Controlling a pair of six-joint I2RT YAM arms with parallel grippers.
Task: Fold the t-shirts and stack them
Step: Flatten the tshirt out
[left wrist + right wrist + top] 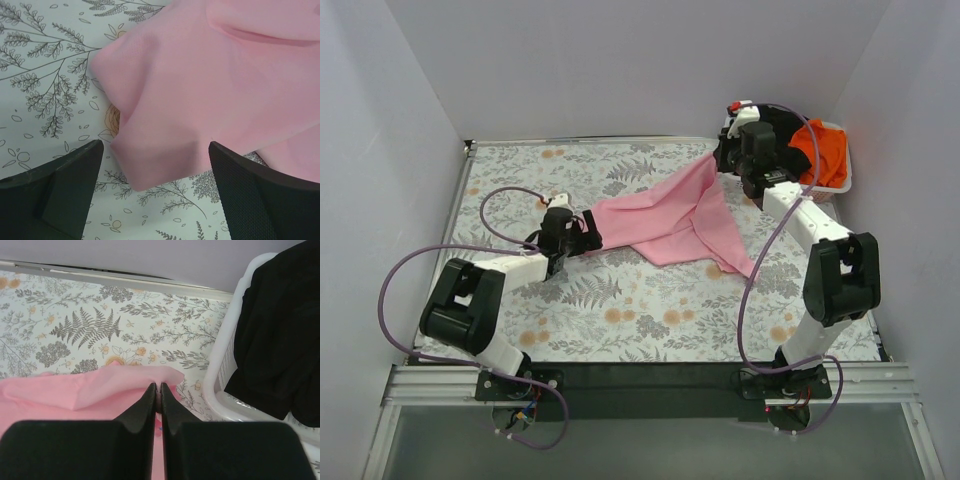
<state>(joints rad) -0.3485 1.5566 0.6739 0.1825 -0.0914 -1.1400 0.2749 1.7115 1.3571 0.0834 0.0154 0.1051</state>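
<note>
The light pink t-shirt [670,220] is stretched across the flowered table between my two grippers. My right gripper [159,386] is shut on a bunched edge of the pink t-shirt [75,390], lifted near the basket; from above the right gripper [728,160] is at the back right. My left gripper [156,145] is open, its fingers [75,175] on either side of a corner of the pink t-shirt [200,75] that lies on the table. From above, the left gripper [578,232] is at the shirt's left end. A black t-shirt [280,320] and an orange t-shirt [825,150] lie in the basket.
The white lattice basket [845,182] stands in the back right corner, and its rim [225,365] is just right of my right gripper. White walls close the table on three sides. Purple cables loop beside both arms.
</note>
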